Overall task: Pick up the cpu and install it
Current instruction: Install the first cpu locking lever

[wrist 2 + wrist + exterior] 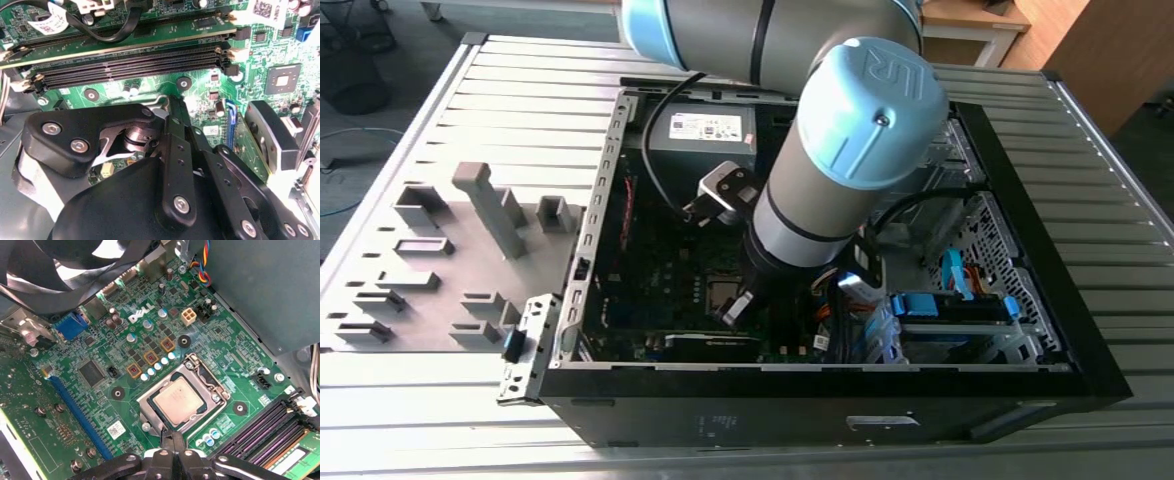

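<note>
Cpu (181,402) lies flat in the socket (204,374), just beyond the gripper (173,436), whose fingers are pressed together, empty. It is probably light, stiff and fragile underneath; opposite edges suit gripping.

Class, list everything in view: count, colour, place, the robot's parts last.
cpu: one, silvery-grey, seated in the motherboard socket.
motherboard: one, green, inside the computer case.
power supply box: one, dark grey, at one end of the case.
computer case: one, black, open, on the table.
tray: one, grey with grey blocks, on the exterior view's left of the case.
table: one, grey slatted metal, under everything.
arm: one, grey with light-blue caps, reaching into the case.
gripper: one, black, jaws together, just beside the cpu socket.
</note>
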